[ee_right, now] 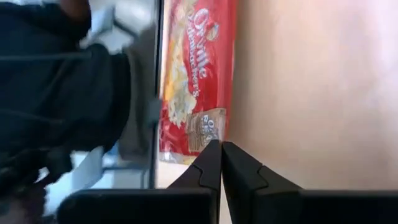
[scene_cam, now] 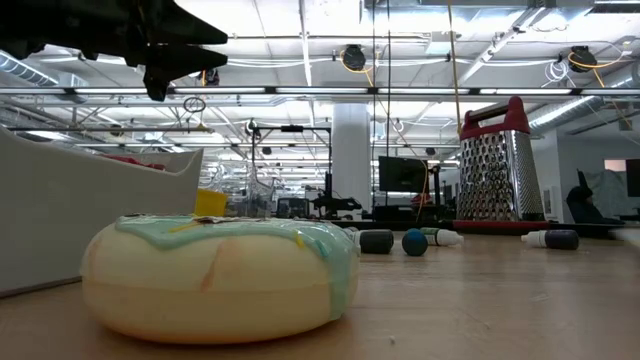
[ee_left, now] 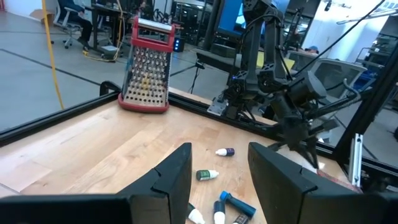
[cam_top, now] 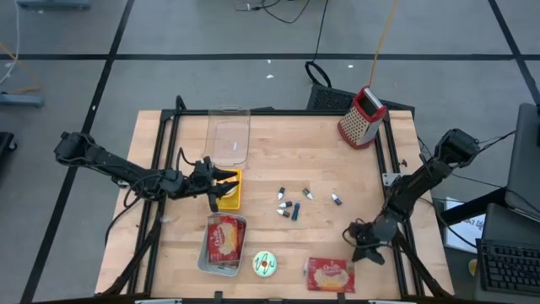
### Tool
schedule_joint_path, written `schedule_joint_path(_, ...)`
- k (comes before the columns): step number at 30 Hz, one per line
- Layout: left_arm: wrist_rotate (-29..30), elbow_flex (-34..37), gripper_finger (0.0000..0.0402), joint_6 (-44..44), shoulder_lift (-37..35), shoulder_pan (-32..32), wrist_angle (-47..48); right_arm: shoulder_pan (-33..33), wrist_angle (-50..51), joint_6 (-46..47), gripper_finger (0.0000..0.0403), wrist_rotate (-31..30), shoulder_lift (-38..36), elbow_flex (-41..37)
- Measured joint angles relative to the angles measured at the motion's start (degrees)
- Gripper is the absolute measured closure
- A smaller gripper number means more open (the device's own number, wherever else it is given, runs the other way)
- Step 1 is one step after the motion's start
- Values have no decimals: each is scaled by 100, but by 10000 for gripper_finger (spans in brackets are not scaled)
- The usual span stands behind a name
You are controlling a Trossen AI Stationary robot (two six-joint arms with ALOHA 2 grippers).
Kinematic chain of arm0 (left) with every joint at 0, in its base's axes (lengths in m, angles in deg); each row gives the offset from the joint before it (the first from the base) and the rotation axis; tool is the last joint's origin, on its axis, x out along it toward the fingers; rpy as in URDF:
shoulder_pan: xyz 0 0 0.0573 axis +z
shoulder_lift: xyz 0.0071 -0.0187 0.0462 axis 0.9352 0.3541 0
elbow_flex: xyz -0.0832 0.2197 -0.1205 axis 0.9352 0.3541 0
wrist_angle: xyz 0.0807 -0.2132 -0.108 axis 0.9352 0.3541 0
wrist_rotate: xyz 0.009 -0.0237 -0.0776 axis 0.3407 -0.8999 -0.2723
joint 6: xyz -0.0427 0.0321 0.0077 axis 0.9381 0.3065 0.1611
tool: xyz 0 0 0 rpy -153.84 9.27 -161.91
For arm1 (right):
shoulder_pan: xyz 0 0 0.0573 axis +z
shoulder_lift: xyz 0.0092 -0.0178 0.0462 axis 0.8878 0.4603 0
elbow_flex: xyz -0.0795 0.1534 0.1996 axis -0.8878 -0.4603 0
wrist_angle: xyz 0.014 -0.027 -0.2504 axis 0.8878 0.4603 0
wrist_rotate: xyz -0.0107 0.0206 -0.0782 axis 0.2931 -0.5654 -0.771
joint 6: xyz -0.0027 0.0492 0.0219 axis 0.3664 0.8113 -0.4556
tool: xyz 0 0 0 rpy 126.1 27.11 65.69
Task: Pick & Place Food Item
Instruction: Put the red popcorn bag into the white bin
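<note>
A red popcorn packet (cam_top: 224, 240) lies in a grey tray (cam_top: 206, 262) at the near left. A second red packet (cam_top: 331, 274) lies flat on the table at the near right and shows in the right wrist view (ee_right: 196, 74). A donut with green icing (cam_top: 265, 264) rests on the table between them; it also shows in the low view (scene_cam: 220, 275). My left gripper (cam_top: 218, 189) is open and empty (ee_left: 221, 168), raised over a yellow tray (cam_top: 234, 192). My right gripper (cam_top: 359, 242) is shut (ee_right: 221, 158) on the edge of the second packet.
A clear container (cam_top: 229, 135) and a red-topped metal grater (cam_top: 363, 116) stand at the far edge. Several small bottles and caps (cam_top: 291, 205) lie at mid-table. Black rails (cam_top: 159, 143) run along the table's sides. Bare wood shows at mid-right.
</note>
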Motion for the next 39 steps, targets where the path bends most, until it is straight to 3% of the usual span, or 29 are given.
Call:
schedule_joint_path(6,-2,0,245,70,0,-2,-5,-323,-797,-1275,402,-995,-337,-36)
schedule_joint_path(11,-4,0,245,84,0,-2,-31,-686,-1540,-2891,403,-1404,-755,-26)
schedule_joint_path(16,-7,0,245,101,0,-4,-42,-1103,-2195,-4404,403,-1399,-1134,-12)
schedule_joint_path(23,-10,0,245,343,0,0,-46,-1635,-2358,-5416,402,-1393,-1436,-11)
schedule_joint_path(31,-10,0,245,278,0,0,-45,-1839,-2156,-4411,383,-1244,-1322,-7)
schedule_joint_path(34,-9,0,245,163,0,0,-44,-1840,-2212,-3670,336,-1114,-1214,-2)
schedule_joint_path(39,-9,0,245,189,0,0,-40,-1770,-1531,-1877,220,-999,-919,0)
